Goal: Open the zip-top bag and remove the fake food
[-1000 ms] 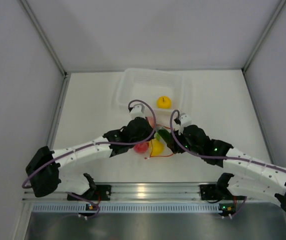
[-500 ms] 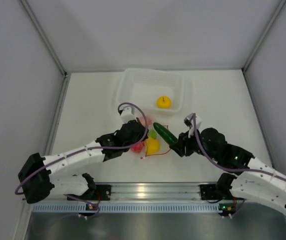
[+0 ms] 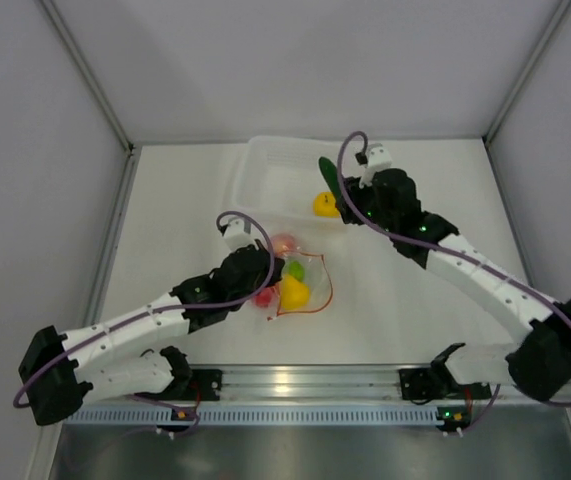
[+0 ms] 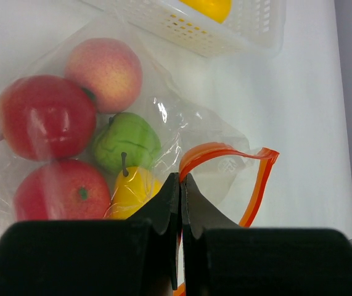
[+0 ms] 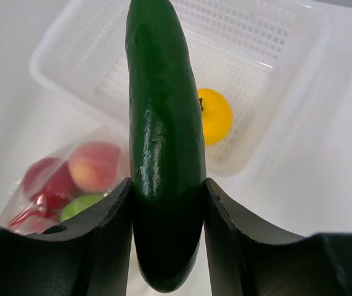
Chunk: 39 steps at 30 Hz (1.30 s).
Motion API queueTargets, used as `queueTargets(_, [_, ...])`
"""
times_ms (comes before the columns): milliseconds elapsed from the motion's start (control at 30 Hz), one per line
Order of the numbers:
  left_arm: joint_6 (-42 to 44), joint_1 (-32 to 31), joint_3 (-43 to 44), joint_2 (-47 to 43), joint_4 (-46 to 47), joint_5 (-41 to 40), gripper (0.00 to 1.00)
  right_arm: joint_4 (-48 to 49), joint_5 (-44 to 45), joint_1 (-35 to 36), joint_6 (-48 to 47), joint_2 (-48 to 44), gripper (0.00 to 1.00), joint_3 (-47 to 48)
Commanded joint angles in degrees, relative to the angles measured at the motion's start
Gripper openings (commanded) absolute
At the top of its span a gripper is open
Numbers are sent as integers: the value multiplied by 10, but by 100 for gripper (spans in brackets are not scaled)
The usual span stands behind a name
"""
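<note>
The table (image 3: pixel 415 300) is carrying the white basket (image 3: pixel 265 160) at 12 o'clock. The zip-top bag (image 3: pixel 305 268) is lying mid-table, its orange mouth gaping toward 3 o'clock with fake food (image 4: pixel 105 71) inside. The right end effector (image 5: pixel 166 209) is clamping the dark green cucumber (image 3: pixel 329 178) over the basket, long axis running roughly 12-to-6, tip just above a yellow fruit (image 3: pixel 326 204). The left end effector (image 4: pixel 180 185) is pinching the bag's edge, fully closed. I'd guess a straight drop is next.

White links (image 3: pixel 135 325), black joints (image 3: pixel 245 270), black fingers (image 4: pixel 161 209); purple cables (image 3: pixel 237 217)
</note>
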Motion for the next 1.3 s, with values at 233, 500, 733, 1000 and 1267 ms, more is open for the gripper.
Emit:
queueTargets(233, [9, 5, -12, -41, -17, 7, 0, 45, -43, -41, -99, 342, 27, 263])
queueTargets(500, [17, 5, 0, -43, -38, 20, 0, -55, -47, -46, -102, 513, 52, 475])
queueTargets(733, [31, 5, 20, -50, -41, 45, 0, -64, -52, -45, -99, 462, 68, 464])
queueTargets(1000, [38, 5, 54, -48, -39, 48, 0, -28, -141, -43, -11, 228, 54, 239])
queueTargets(1267, [12, 4, 63, -56, -39, 48, 0, 0, -206, 17, 57, 3, 50, 6])
